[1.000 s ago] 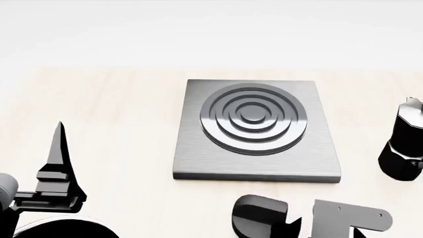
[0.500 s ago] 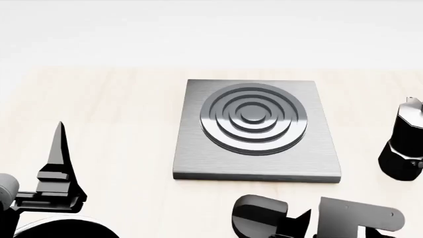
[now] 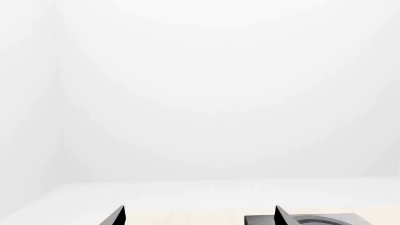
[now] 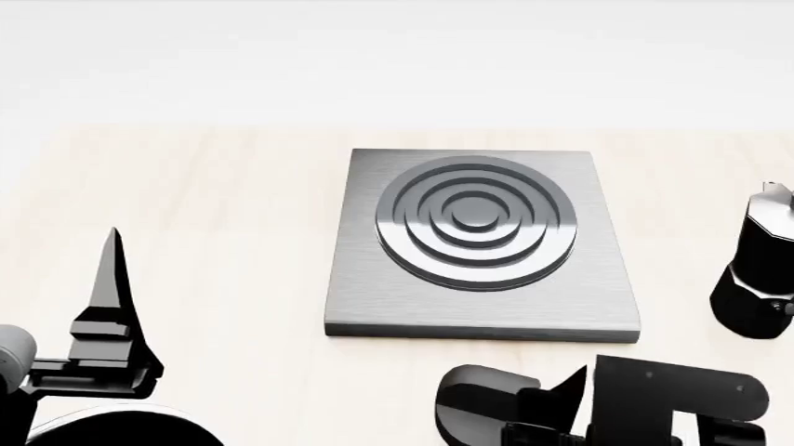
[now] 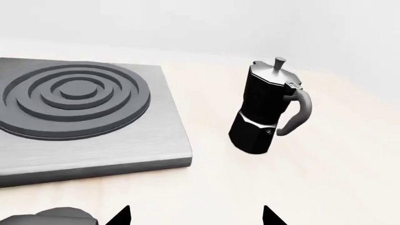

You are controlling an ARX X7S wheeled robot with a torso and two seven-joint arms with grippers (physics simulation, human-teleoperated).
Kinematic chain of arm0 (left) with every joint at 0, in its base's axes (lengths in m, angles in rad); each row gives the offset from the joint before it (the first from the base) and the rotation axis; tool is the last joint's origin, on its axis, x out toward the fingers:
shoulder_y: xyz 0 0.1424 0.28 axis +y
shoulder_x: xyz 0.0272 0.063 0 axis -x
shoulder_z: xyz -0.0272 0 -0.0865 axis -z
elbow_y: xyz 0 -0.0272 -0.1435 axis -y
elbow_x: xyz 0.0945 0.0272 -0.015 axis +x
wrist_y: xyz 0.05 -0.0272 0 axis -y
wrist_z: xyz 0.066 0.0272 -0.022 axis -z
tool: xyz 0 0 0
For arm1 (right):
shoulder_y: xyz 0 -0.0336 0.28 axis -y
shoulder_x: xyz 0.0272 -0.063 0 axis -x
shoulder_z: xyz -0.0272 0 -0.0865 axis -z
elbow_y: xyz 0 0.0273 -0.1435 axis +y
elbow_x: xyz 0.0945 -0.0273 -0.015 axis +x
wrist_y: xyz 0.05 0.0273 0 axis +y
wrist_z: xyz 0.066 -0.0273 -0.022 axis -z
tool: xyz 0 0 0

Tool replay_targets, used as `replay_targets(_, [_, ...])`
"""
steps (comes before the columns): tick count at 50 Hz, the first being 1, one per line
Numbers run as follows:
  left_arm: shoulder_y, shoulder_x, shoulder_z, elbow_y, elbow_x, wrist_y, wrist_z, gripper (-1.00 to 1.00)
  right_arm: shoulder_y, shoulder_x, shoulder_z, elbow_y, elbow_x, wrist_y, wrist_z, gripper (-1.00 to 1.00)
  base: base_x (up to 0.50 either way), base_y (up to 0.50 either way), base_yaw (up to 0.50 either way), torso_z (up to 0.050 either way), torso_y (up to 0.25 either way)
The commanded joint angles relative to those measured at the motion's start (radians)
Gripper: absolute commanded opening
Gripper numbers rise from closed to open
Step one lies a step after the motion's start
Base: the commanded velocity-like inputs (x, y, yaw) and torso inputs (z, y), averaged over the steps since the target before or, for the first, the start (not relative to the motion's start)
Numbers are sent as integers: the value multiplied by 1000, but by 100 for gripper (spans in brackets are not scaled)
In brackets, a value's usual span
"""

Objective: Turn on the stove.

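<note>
Left hand (image 4: 112, 279) open wide, hovering over pale wood worktop (image 4: 223, 214); flat square brushed grey metal stove (image 4: 482, 243) mid-worktop; right hand (image 5: 195, 216) open wide just before its front edge; upright black moka pot (image 4: 760, 274) far right.

Brushed grey stove (image 4: 484, 307) (dark concentric rings), glossy black moka pot (image 5: 265, 110), pale wood table (image 4: 223, 232).

a black moka pot (image 5: 265, 110) stands upright on the pale wooden table (image 4: 223, 214) off to my right, apart from anything else, its curved handle turned away and a small knob on its lid. behind the table i see only plain white wall (image 3: 218, 93).
</note>
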Motion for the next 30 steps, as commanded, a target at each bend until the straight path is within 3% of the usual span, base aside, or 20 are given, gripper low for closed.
replay_targets(1, [-1, -3, -1, 0, -5, 0, -3, 100, 2, 12, -15, -56, -2, 25, 15, 100, 0, 0, 0, 0, 0])
replay_targets(30, [-1, -8, 7, -1, -8, 6, -12, 100, 21, 59, -91, -159, -51, 46, 51, 100, 0, 0, 0, 0, 0])
